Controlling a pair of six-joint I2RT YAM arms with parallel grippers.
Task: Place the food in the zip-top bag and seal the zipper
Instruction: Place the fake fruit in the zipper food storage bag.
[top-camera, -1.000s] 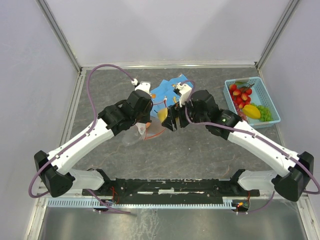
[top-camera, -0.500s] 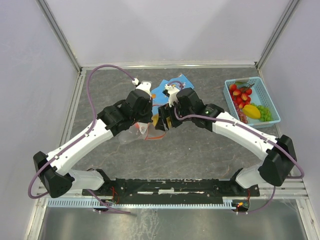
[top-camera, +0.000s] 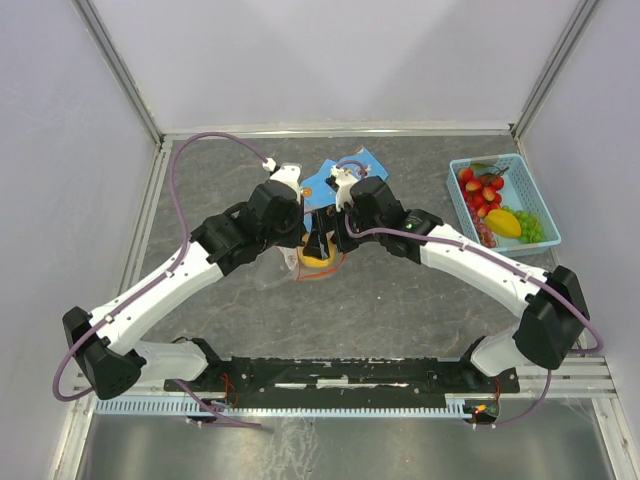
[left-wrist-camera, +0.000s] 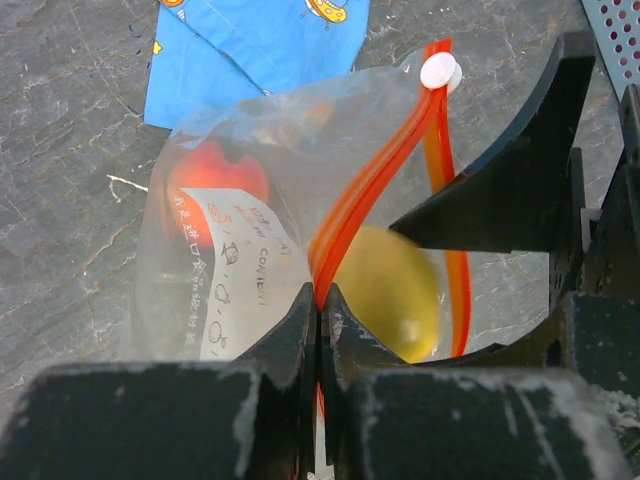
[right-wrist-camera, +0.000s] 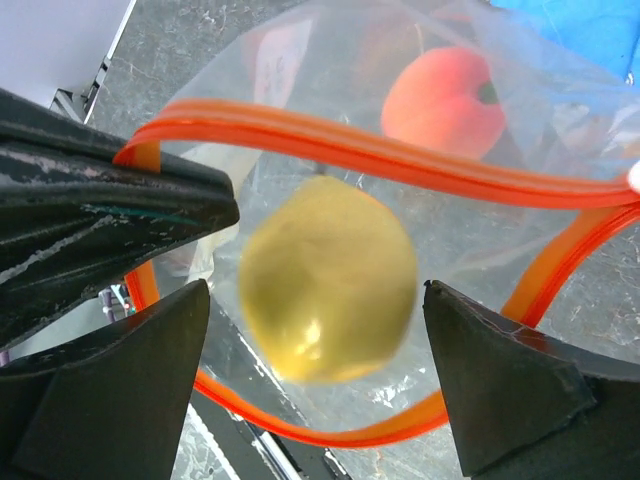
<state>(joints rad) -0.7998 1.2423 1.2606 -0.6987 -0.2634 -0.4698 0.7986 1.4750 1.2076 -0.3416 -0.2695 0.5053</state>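
The overhead view alone takes in the whole table: both arms meet at the middle over the zip-top bag (top-camera: 272, 270), with a blue patterned cloth (top-camera: 345, 172) just behind them. Well off to the right, a light-blue basket (top-camera: 484, 160) holds red strawberries (top-camera: 480, 187), a second yellow fruit (top-camera: 503, 223) and green grapes (top-camera: 530, 228). From that height both pairs of jaws can be made out, but not in detail. The left wrist view supplies this: the left gripper (left-wrist-camera: 320, 300) is pinched tight on the zipper (left-wrist-camera: 372, 185), the red-orange strip passing between its fingers, and the white slider (left-wrist-camera: 438, 72) sits at the strip's far end. The same view shows a white label (left-wrist-camera: 235, 275) on the bag with small dark print. One line seems to read CONTENT; the other characters are too skewed to read. The right wrist view looks straight down into the bag's held-open mouth. The right gripper (right-wrist-camera: 315, 290) stands wide apart with nothing in its grip, and the yellow lemon (right-wrist-camera: 328, 275), blurred, sits between its fingers with a gap on either side, inside the loop of the zipper. Deeper in the bag lies an orange-red fruit (right-wrist-camera: 440, 100), seen through the clear plastic in both wrist views.
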